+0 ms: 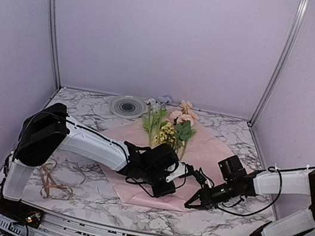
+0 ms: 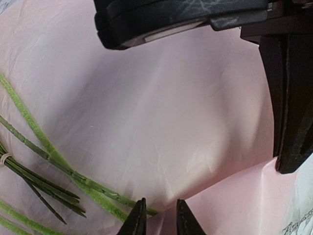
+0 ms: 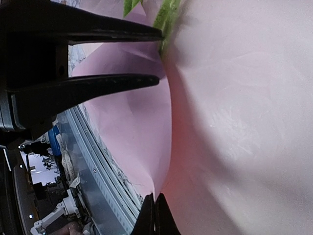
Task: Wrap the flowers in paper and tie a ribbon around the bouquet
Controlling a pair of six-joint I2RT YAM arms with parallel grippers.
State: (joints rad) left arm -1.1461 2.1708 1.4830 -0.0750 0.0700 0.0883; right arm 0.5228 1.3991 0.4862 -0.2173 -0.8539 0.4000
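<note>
The flowers lie on the pink paper, blooms toward the back wall, and no wrapped bouquet shows. Their green stems rest on the sheet behind my left gripper. That gripper is at the sheet's near edge, its jaws narrowly apart astride a raised fold of paper. My right gripper is shut on the paper's near right edge, which curls up from the table. In the top view it sits just right of the left one. The tan ribbon lies loose at the near left.
A round grey-and-white disc stands at the back beside the blooms. The metal frame rail runs along the near edge. The left arm's fingers cross the upper left of the right wrist view, close to my right gripper.
</note>
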